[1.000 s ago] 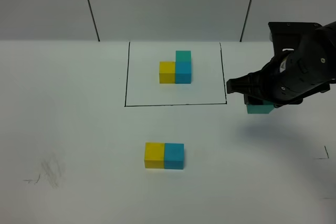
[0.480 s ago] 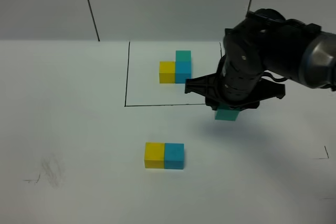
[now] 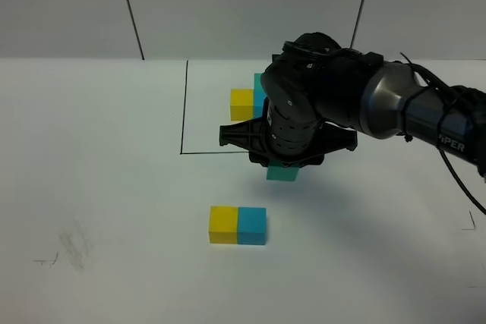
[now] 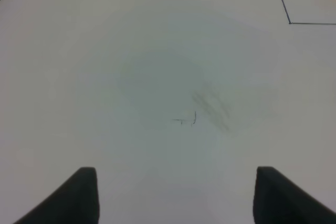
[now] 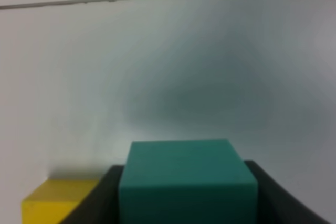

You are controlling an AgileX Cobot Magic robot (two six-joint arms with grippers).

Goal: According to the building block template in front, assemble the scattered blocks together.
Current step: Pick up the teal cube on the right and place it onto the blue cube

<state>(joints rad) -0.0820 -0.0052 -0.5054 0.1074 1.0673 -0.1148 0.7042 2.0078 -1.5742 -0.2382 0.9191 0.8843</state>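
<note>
Right tool (image 3: pixel 283 165): clamped on matte teal-green cube (image 5: pixel 186 182), swung in from the worktop's (image 3: pixel 114 187) right to hover near joined yellow cube (image 3: pixel 223 224) and sky-blue cube (image 3: pixel 252 225), nearly set for stacking.

right arm (image 3: pixel 319 111) screens template (image 3: pixel 241 104), table (image 3: pixel 114 187) open leftward

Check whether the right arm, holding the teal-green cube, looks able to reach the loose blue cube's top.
Likely yes: the right gripper holds the teal-green cube in the air near the blue cube, whose top is bare.
</note>
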